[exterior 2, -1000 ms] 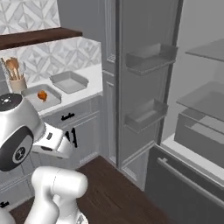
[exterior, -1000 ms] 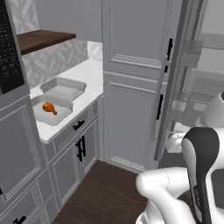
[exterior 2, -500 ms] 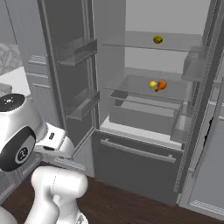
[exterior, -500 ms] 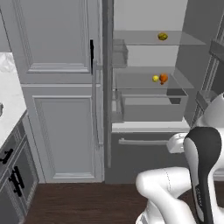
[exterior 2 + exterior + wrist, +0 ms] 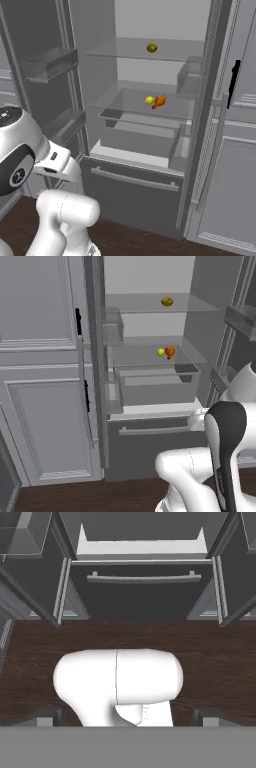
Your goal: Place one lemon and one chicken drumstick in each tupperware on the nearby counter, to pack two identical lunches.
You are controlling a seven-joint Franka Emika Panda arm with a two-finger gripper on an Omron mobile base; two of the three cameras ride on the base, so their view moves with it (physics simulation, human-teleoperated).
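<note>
The pincer [image 5: 128, 719] stood with its jaws wide apart and empty, aimed down at the floor [image 5: 210, 657] before the open fridge [image 5: 150, 381]. The food lay well above and ahead of it. The middle shelf [image 5: 145, 358] held one lemon [image 5: 160, 352] touching one chicken drumstick [image 5: 170, 351], and a second lemon [image 5: 167, 302] sat alone on the top shelf [image 5: 150, 306].

Lemon [image 5: 160, 352] touching drumstick [image 5: 170, 351], mid shelf.
</note>
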